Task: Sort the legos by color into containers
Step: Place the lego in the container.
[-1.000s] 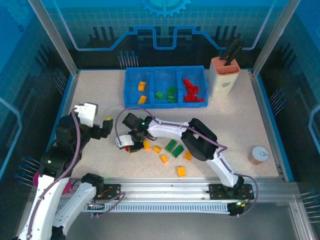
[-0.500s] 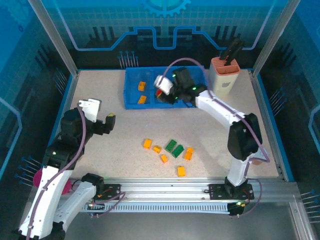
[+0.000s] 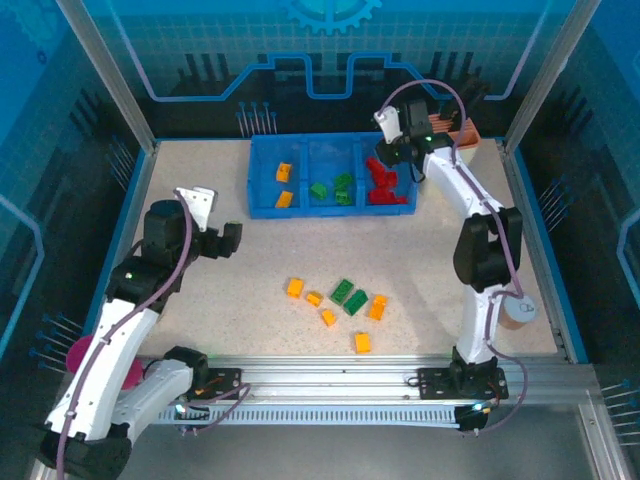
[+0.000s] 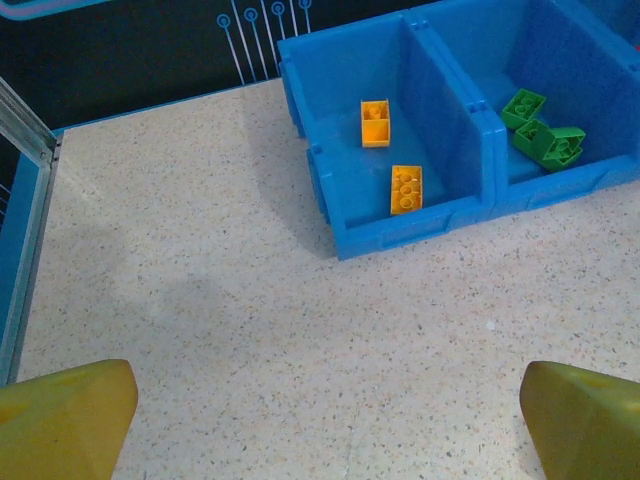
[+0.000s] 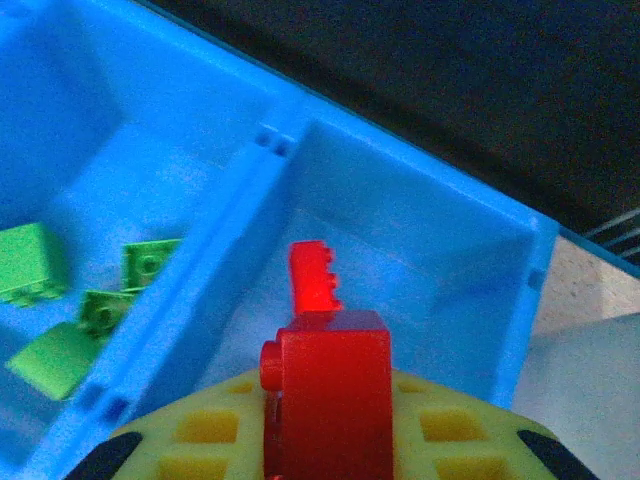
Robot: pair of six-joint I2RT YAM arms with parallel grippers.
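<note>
Overhead view: the right gripper (image 3: 394, 150) hangs over the right compartment of the blue tray (image 3: 300, 210) at the far side of the table (image 3: 240, 310), its arm stretched long. A second ago it was down at the loose pile near the table's middle, beside a red brick. Half a second ago it was over the tray's middle compartment. That brick is gone from the table now.

Right wrist view: the red brick (image 5: 326, 390) stands clamped between the yellow fingers (image 5: 160, 440), the jaws closed tight on it, above the right compartment. A second red piece (image 5: 313, 278) shows beyond it inside that compartment. Four green bricks (image 5: 100, 310) lie in the middle compartment alongside.

The left gripper (image 3: 228, 241) is at the left of the table, spread fully wide and holding nothing. It has shifted a little toward the tray since a second ago. Left wrist view: its two yellow fingertips (image 4: 60, 420) sit far apart at the bottom corners over bare table. The tray's left compartment is ahead, with two orange bricks (image 4: 375, 122) lying inside.

The loose pile (image 3: 341, 291) is otherwise unchanged: five orange and two green bricks near the table's middle, well apart from the tray. From above, a cluster of red bricks (image 3: 380, 180) lies in the right compartment.
</note>
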